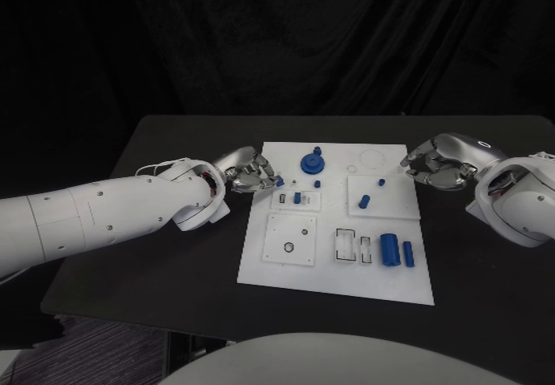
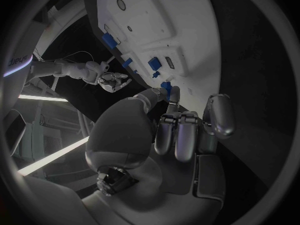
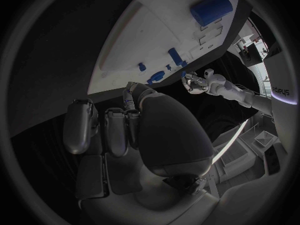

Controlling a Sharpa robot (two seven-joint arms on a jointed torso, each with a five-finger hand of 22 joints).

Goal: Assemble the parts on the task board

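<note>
The white task board [image 1: 335,273] lies in the middle of the black table. My left hand [image 1: 246,172] is at the board's left edge and pinches a small blue part [image 1: 279,182] between thumb and a fingertip; the left wrist view shows that part [image 2: 165,85] at the tips of my left hand [image 2: 178,135]. My right hand [image 1: 439,168] hovers at the board's right edge with its fingers curled in and nothing in them, as my right hand [image 3: 119,130] also looks in its wrist view. A blue round knob [image 1: 312,163] stands near the board's far edge.
Standing on the board are small blue pegs [image 1: 363,200] and a blue block [image 1: 298,197]. Two blue cylinders [image 1: 391,248] lie at the near right, beside rectangular slots [image 1: 347,245]. A square plate with holes [image 1: 289,238] sits at the near left.
</note>
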